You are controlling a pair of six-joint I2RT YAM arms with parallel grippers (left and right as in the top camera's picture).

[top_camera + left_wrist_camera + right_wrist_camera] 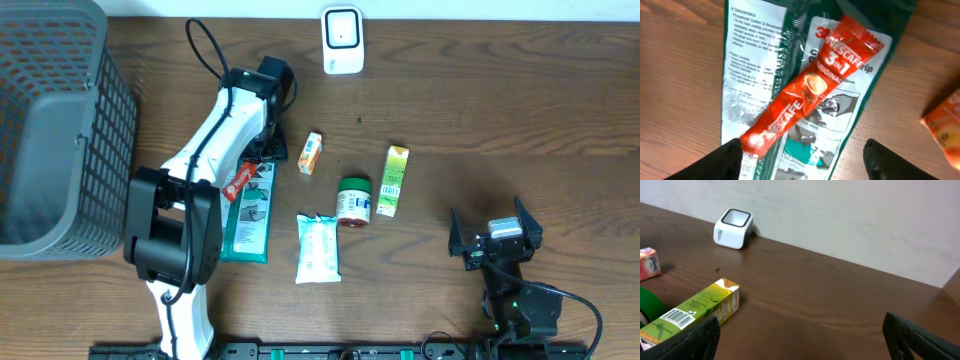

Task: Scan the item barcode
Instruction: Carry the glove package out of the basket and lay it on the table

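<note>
L fingers [730, 159]: apart; coffee sachet [805, 95] just ahead, maybe touching.
R fingers [925, 342]: your view shows them apart.
Green pouch [755, 55]: under coffee sachet.

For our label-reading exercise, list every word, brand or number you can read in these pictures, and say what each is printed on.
"NESCAFÉ 3 IN 1 ORIGINAL": on the red sachet.
"NESCAFÉ": again, lower on the same sachet.
Green pouch: white small print, too blurred to read.
Green carton: a barcode, digits too small to read.
Orange box: print blurred, unreadable.
</note>
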